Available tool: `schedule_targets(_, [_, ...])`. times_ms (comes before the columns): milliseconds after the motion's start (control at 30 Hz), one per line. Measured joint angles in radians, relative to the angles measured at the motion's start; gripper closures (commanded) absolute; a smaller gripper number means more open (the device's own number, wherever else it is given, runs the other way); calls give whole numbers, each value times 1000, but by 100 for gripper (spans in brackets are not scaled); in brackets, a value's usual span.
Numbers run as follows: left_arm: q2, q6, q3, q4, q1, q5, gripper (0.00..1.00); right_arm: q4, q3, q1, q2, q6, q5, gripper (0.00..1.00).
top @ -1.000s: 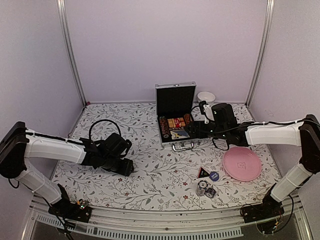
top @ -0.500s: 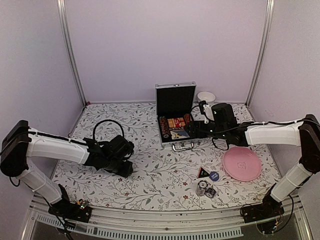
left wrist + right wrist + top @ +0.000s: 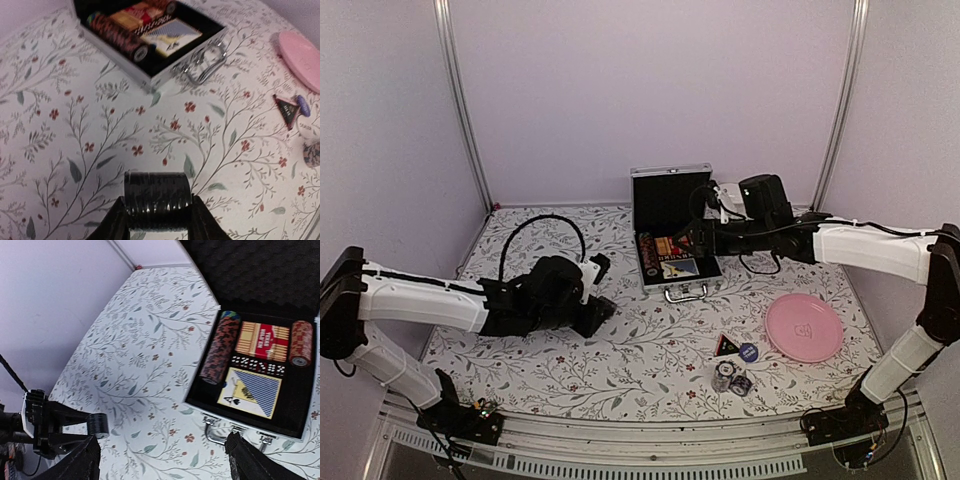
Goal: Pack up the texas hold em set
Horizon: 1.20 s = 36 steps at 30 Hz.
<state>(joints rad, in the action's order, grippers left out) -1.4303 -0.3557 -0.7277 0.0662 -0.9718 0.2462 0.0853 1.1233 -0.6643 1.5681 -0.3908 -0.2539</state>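
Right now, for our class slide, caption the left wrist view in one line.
Left gripper clamps a black chip stack; the open silver case lies ahead on the floral table.

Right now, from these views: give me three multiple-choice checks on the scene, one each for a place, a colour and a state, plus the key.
1. Where is the pink plate relative to the aluminium case?
A. inside it
B. on the table, to its right and nearer the arms
C. behind it

2. What colour is the poker-chip stack in the left gripper?
A. white
B. red
C. black

3. How does the case's lid stand?
A. open, upright
B. shut and latched
C. detached, flat on the table

Key:
1. B: the top view shows the plate on the floral table, right of the case.
2. C: the left wrist view shows black chips in the grip.
3. A: the dark-lined lid stands up behind the tray.
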Motion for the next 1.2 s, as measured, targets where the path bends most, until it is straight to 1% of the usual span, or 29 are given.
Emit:
schedule_targets(100, [28,129,38,-235,-13,-40,84,49,42,0,0,-19,-120,15])
schedule_targets(200, [15,256,55,-424,-34,-66,85,87,48,-3,5,-56,-232,15])
schedule_targets(233, [7,283,55,-463,-38,-71,85,98,48,-4,9,-70,-263,15])
schedule_targets(333, [-27,357,56,-592,-46,-80,85,121,48,-21,20,-111,-327,21])
schedule_targets(400, [-49,391,61,-658,-52,-79,85,131,48,-39,29,-140,-354,25])
schedule_targets(500, [-74,431,79,-739,-74,-72,85,134,49,-65,51,-173,-380,28])
schedule_targets(700, [-97,485,109,-827,-126,-62,85,145,93,-82,105,-201,-412,32])
schedule_targets(800, [-97,500,116,-851,-131,-62,85,143,130,-89,131,-197,-428,38])
schedule_targets(933, [-97,506,119,-871,-132,-62,85,141,157,-96,155,-184,-457,41])
schedule_targets(1067, [-97,506,126,-877,-132,-61,85,142,159,-109,156,-160,-469,42])
schedule_targets(1200, [-97,506,133,-877,-132,-67,85,143,159,-119,156,-129,-491,40])
